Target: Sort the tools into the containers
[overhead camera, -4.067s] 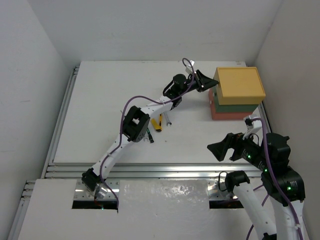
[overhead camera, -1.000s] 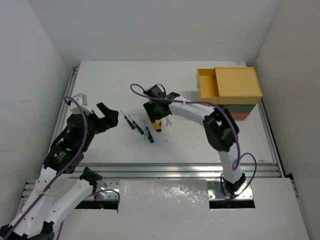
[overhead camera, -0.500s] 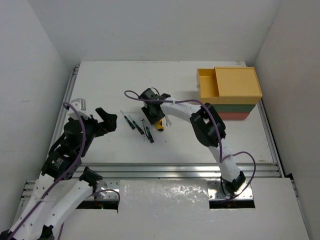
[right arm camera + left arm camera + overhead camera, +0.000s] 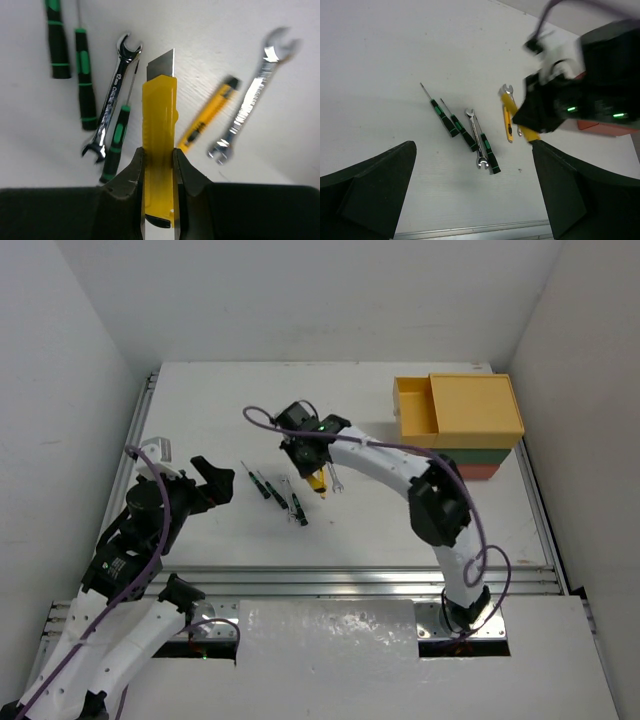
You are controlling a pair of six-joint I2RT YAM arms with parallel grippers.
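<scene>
Yellow cutter [image 4: 160, 125] gripped, other tools [image 4: 111, 100] clustered

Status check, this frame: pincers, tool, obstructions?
Left pincer open, hovering at left. Right pincer shut on yellow cutter, blade out. Yellow tray drawer open. Silver wrench, second cutter close beside.

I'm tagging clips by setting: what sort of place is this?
Likely a robot lab test cell, not a working shop: a white table boxed in by plain white walls, aluminium rails along its edges, and a few tools laid out for sorting.
</scene>
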